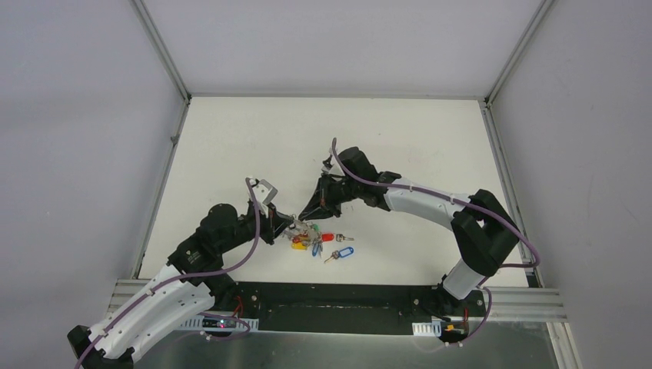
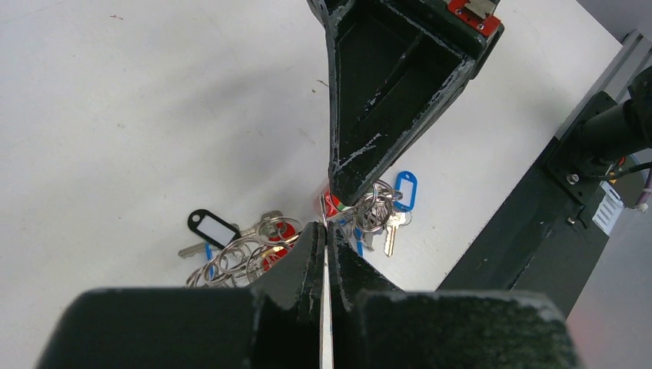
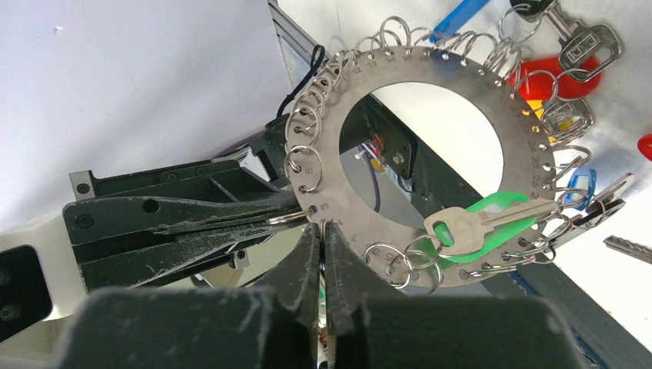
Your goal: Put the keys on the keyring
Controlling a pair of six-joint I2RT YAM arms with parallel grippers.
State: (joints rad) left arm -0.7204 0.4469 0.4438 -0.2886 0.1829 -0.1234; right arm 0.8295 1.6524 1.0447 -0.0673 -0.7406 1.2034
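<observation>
My left hand (image 3: 300, 219) and right hand (image 3: 323, 227) were both pinched shut on the keyring (image 3: 461, 77) rim. Any twist between them could have slipped it loose onto the keys (image 1: 327, 237).

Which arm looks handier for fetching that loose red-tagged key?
Probably the right, after releasing the rim. The red-tagged key lies past the keyring, toward the right gripper; the left gripper, shut on a rim loop, can steady the ring.

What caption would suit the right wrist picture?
The left gripper and right gripper pinch the keyring rim, a green-tagged key dangling from it.
</observation>
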